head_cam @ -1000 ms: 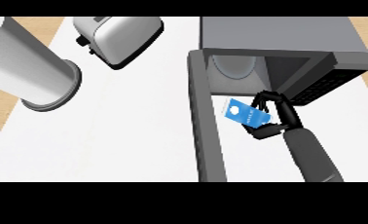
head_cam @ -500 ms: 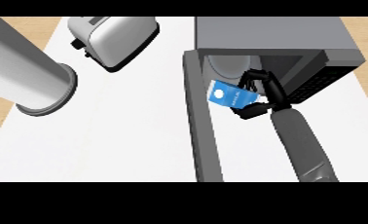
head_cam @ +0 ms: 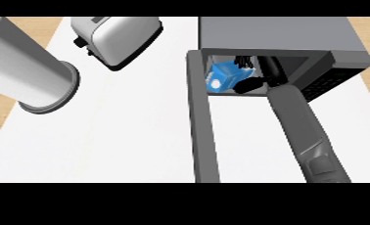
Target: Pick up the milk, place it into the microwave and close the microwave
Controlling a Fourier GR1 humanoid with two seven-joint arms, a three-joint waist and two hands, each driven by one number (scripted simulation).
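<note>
The right hand point(head_cam: 256, 75) is partly hidden inside the microwave point(head_cam: 278, 35), fingers curled round the blue milk point(head_cam: 222, 78). Compared to before, both were moved deeper inside.

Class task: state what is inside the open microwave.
Inside the microwave are the blue milk carton and the right hand curled round it. The back of the cavity is hidden.

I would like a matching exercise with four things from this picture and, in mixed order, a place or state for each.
Things:
1. milk carton
2. toaster
3. microwave door
4. right robot hand

Places or states:
a. swung open
b. at the microwave's opening
c. on the counter, left of the microwave
d. curled round the carton

Pairs: 1-b, 2-c, 3-a, 4-d
</note>
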